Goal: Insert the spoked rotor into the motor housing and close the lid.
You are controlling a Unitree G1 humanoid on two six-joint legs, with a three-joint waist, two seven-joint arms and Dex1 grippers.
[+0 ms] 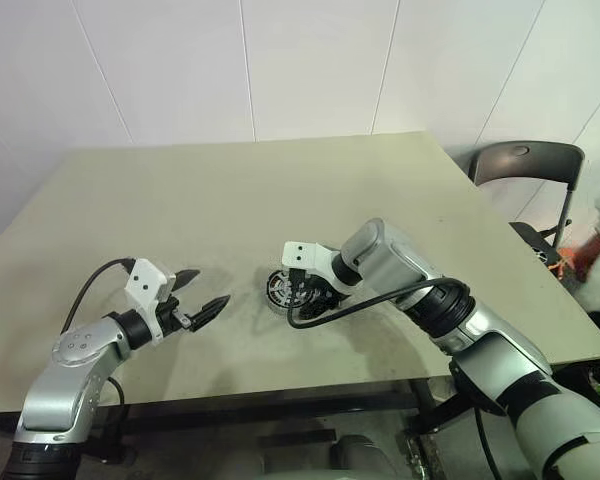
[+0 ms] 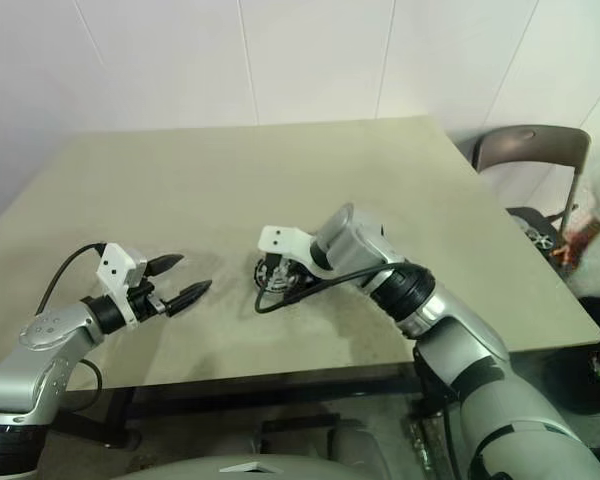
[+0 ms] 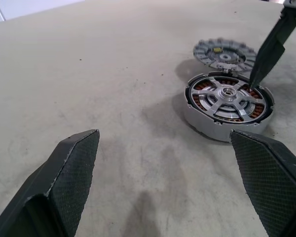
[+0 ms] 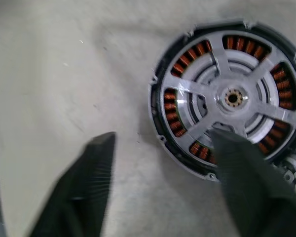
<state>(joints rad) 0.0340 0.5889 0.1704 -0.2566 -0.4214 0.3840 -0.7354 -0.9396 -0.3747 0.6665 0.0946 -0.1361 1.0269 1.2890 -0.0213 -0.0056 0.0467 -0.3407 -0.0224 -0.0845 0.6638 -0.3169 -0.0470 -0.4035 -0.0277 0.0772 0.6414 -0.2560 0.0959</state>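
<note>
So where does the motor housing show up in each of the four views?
Left eye view: motor housing just below table centre, under the right gripper.
Right eye view: housing partly hidden by that gripper.
Left wrist view: housing on the bare table, lid beyond it.
Right wrist view: housing seen from above.
Shared landmark: the spoked rotor seated inside.
</note>
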